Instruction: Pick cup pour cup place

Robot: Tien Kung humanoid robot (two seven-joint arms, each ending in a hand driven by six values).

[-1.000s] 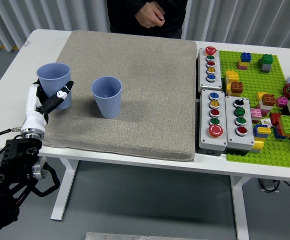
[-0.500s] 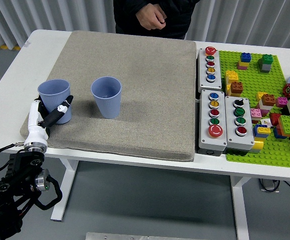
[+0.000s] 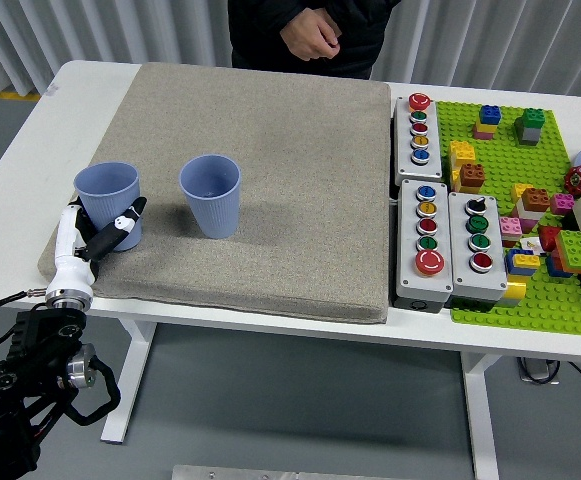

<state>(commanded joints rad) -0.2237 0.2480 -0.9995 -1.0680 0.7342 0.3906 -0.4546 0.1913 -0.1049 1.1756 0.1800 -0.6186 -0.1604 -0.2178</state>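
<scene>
Lowered and drawn back toward the near edge since a second ago, the left hand [image 3: 98, 235] now sits at the front left corner of the grey mat [image 3: 270, 130], its fingers wrapped around the left cup [image 3: 108, 203]; that cup stands upright on the mat, lower in the picture than it was; the thumb and a black-tipped finger press against its lower wall on the right side, the white palm against its left side (whether the base bears fully on the mat cannot be told). A second cup [image 3: 210, 194], the same pale blue, stands upright on the mat just to the right, apart from the first and from the hand, roughly where it was before; both cups look empty from above. The right hand is out of view. At the far side of the white surface [image 3: 30, 130] a person's hands [image 3: 312, 34] are clasped together, touching nothing. Right of the mat lie three button boxes [image 3: 440, 190] and a green baseplate [image 3: 530, 180] covered with coloured bricks.
</scene>
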